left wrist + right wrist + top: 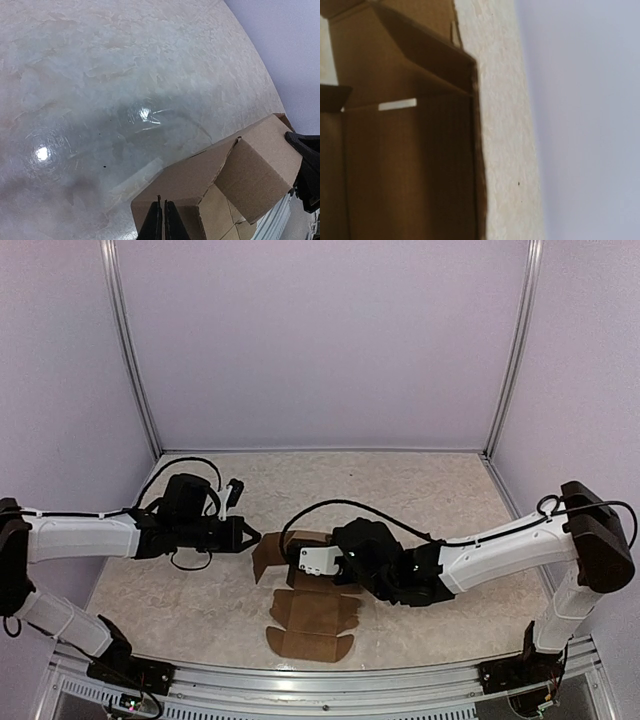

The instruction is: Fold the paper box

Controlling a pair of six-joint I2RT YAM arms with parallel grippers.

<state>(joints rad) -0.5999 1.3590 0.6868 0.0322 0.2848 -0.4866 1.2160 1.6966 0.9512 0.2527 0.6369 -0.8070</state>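
Observation:
The paper box (312, 618) is brown cardboard, partly folded, near the table's middle front. Its near flaps with rounded tabs lie flat, and its far panels stand up. My left gripper (252, 536) comes in from the left. It is shut, with its tips (163, 214) against the outer face of the raised left flap (192, 177). My right gripper (303, 562) reaches in from the right, down among the raised panels, and is shut. Its fingers do not show in the right wrist view, where the box's inner walls (410, 150) fill the left half.
The table (420, 495) is beige and marbled, enclosed by pale lilac walls with metal uprights (135, 360) at the back corners. A metal rail (330, 680) runs along the near edge between the arm bases.

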